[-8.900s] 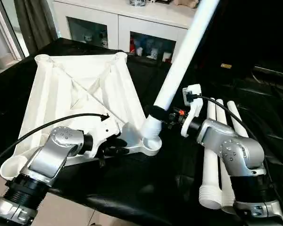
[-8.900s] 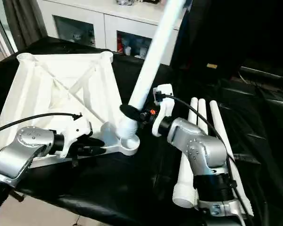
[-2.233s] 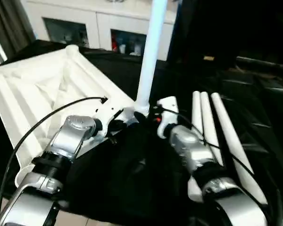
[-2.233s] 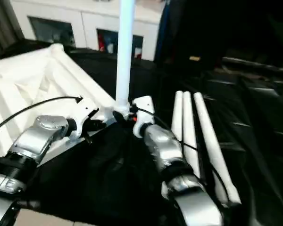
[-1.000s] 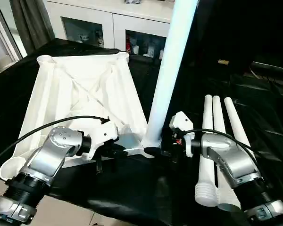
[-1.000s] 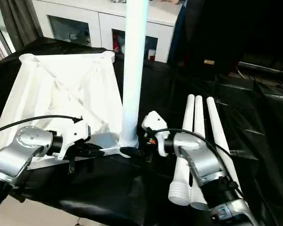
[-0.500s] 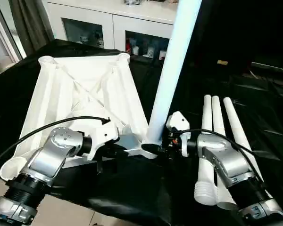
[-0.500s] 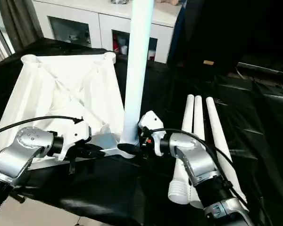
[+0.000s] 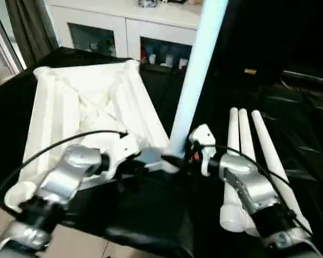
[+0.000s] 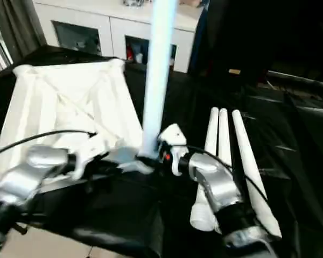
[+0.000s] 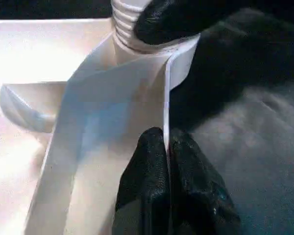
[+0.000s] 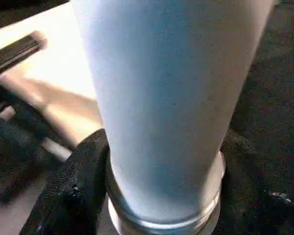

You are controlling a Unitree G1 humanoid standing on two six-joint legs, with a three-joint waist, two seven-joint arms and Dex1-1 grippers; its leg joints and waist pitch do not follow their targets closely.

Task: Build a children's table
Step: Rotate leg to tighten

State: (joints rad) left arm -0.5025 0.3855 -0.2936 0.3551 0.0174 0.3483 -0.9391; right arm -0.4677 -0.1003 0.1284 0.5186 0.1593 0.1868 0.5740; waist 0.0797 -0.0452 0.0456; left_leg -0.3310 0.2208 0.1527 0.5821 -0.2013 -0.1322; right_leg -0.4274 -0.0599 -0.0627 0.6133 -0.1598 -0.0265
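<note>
Right gripper is clasping the base of the upright leg, one black finger curving round each side of the tube just above its collar. Jaws are standing fairly wide, spread to the tube's width and wrapping it. That leg is rising out of the near corner socket of the table top, leaning slightly toward the right as it goes up past the frame's upper edge. In the left wrist view its threaded end is sitting in the socket with some ridges still showing above the socket's lip.

Left gripper is pinching the thin raised rim of the table top just short of that same corner, fingers closed hard on the plastic edge between them. Left forearm is lying across the near side of the top, a black cable arching over it.

Table top is lying underside up on the black cloth, ribs and diagonal braces facing the camera, round sockets at its corners; the far sockets are standing empty.

Three spare legs are lying side by side on the cloth to the right of the right arm, the rightmost a little apart from the other two, threaded ends nearest the robot.

White cabinet with glass-front shelves is standing behind the work surface, small items blurred inside.
</note>
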